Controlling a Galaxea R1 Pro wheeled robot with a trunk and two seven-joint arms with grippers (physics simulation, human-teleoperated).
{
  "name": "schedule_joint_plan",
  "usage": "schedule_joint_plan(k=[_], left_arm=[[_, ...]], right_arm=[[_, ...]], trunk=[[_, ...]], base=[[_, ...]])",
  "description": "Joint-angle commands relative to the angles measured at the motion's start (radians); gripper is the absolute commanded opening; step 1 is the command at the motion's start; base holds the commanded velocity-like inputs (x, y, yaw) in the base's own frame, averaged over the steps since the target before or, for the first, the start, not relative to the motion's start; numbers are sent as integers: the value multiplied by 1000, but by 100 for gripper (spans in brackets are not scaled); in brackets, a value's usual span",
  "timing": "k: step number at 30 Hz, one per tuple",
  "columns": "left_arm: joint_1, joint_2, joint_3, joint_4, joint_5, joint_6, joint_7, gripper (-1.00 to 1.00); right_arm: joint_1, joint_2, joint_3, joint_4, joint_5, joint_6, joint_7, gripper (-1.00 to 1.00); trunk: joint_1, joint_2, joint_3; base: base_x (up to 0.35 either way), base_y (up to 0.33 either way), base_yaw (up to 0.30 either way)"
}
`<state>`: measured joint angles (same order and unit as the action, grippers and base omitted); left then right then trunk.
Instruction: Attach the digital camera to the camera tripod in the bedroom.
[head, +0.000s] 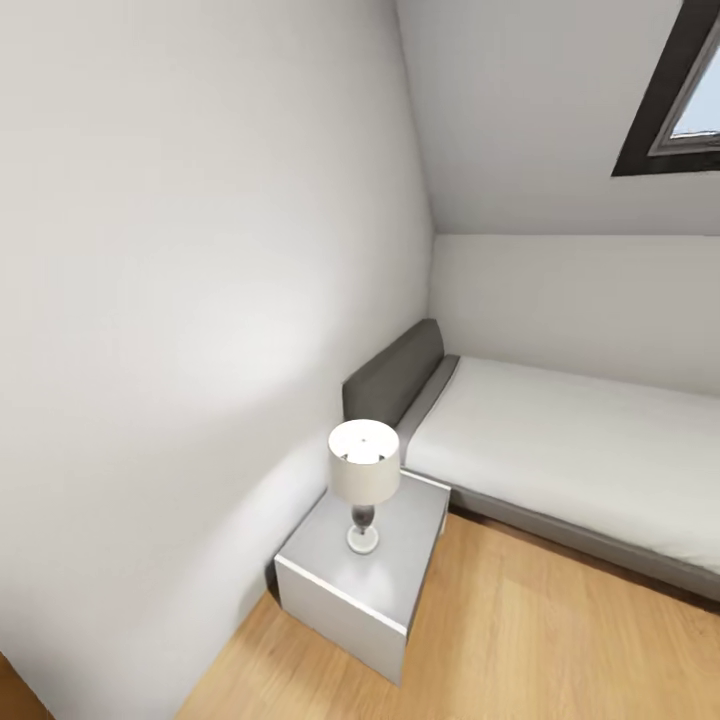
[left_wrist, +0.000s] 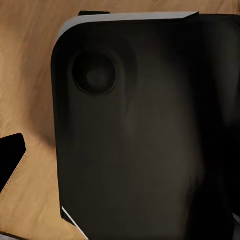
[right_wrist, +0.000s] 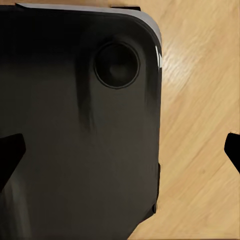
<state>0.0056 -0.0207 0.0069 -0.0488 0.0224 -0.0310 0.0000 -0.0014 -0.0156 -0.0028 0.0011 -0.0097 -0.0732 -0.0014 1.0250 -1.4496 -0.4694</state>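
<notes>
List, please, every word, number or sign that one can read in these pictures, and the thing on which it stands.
There are none. The walls, lamp, nightstand, bed and window frame in the head view are plain, with no writing. The dark robot base over the wood floor in both wrist views carries no label or mark either.

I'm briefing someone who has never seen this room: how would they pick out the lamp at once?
Start from the bed along the far wall and go to its dark grey headboard in the corner. Right beside it stands a pale grey cube nightstand on the wood floor. The lamp stands on top of it: a white drum shade on a short dark stem with a round pale base.
</notes>
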Motion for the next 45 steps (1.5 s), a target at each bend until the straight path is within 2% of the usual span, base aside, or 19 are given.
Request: schedule_joint_plan(k=[1,7,8,15,45], left_arm=[[1,0,0,-1,2,-2,0,100],[1,8,-9,-4,-3,-3,0,100],[0,25,-12,-6,-6,-3,2,100],[1,47,-14,-6,-6,-3,3,100],[1,47,-15,-6,-4,-3,3,100]], right_arm=[[0,0,0,0,-1,-3,0,100],[0,0,1,0,-1,-3,0,100],[0,0,2,0,-1,-3,0,100],[0,0,5,0,1,-6,0,100],[0,-1,2,0,-2,-34,11,100]], trunk=[[0,0,-1],[0,0,-1],[0,0,-1],[0,0,-1],[0,0,-1]], base=[[0,0,-288],[0,0,-288],[0,0,-288],[0,0,-288],[0,0,-293]])
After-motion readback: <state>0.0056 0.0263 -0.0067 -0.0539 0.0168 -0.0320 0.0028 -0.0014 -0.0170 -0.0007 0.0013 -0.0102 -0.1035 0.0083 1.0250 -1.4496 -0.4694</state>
